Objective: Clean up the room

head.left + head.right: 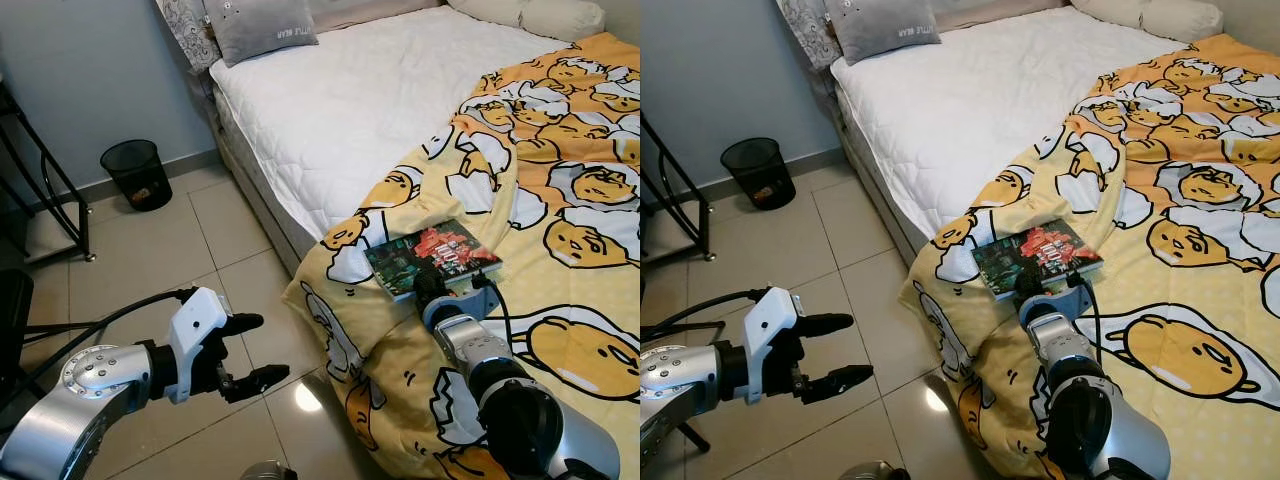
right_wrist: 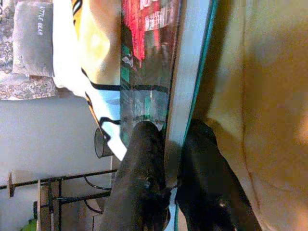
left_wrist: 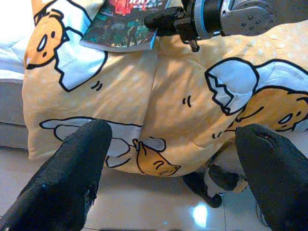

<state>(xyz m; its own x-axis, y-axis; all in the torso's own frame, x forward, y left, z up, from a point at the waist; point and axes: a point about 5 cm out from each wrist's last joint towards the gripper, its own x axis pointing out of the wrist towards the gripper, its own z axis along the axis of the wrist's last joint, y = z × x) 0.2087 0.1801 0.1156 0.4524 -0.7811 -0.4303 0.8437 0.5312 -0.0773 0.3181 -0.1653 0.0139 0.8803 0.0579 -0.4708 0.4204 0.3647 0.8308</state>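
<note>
A: Pinching the book (image 1: 432, 258), the right gripper (image 2: 172, 144) has one finger on the cover and one under the near edge, its jaws closed down to the book's thickness.

B: And where does the book lie?

A: Flat on the yellow quilt (image 1: 560, 330), near the bed's (image 1: 370, 110) edge, at about 3 o'clock in the head views. The quilt hangs over that edge toward the floor (image 1: 190, 250).

B: The other arm?

A: The left gripper (image 1: 250, 350) hovers over the tiles at 7 o'clock, jaws wide apart, holding nothing and touching nothing. Its wrist camera looks between both fingers (image 3: 72, 178) at the draped quilt, with the book and the right gripper beyond.

B: Anything else around?

A: A black bin (image 1: 137, 173) against the wall at 10 o'clock, a grey pillow (image 1: 262, 28) at the head of the bed at 12, and a black rack (image 1: 45, 190) at 9.
</note>
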